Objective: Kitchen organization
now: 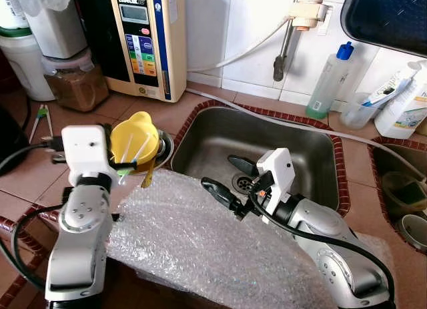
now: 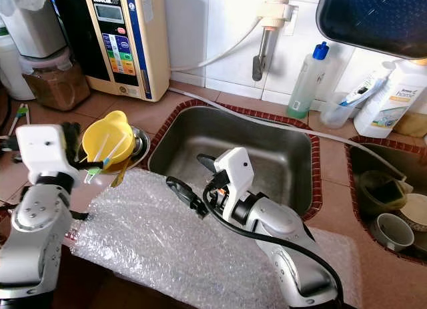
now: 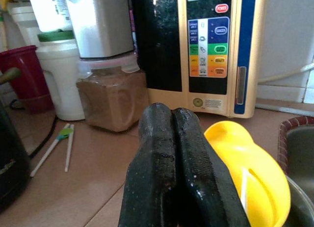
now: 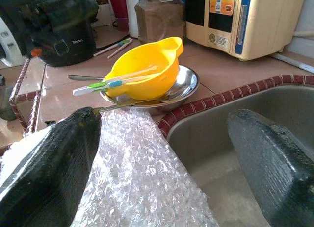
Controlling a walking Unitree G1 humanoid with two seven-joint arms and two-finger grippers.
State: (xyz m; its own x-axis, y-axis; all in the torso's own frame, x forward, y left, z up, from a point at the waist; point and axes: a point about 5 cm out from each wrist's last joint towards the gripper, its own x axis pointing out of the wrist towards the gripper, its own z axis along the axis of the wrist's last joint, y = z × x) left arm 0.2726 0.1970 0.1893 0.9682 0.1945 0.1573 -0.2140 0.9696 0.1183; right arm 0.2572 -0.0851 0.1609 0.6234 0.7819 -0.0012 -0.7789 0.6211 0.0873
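Observation:
A yellow bowl (image 1: 135,139) sits tilted in a steel dish (image 1: 164,147) on the tiled counter left of the sink (image 1: 313,155). Thin sticks with green and blue ends (image 4: 105,84) lie across the bowl, and a spoon handle rests by the dish. A sheet of bubble wrap (image 1: 193,235) covers the counter's front edge. My left gripper (image 3: 171,114) is shut on nothing, just left of the yellow bowl. My right gripper (image 1: 230,179) is open over the sink's near left corner, beside the bubble wrap, with nothing between its fingers.
A cream water machine (image 1: 150,39) and a jar of brown powder (image 1: 73,82) stand at the back left. A blue-capped bottle (image 1: 330,79) and a white bottle (image 1: 403,109) stand behind the sink. A second basin (image 1: 407,195) at right holds cups. Loose chopsticks (image 1: 43,119) lie far left.

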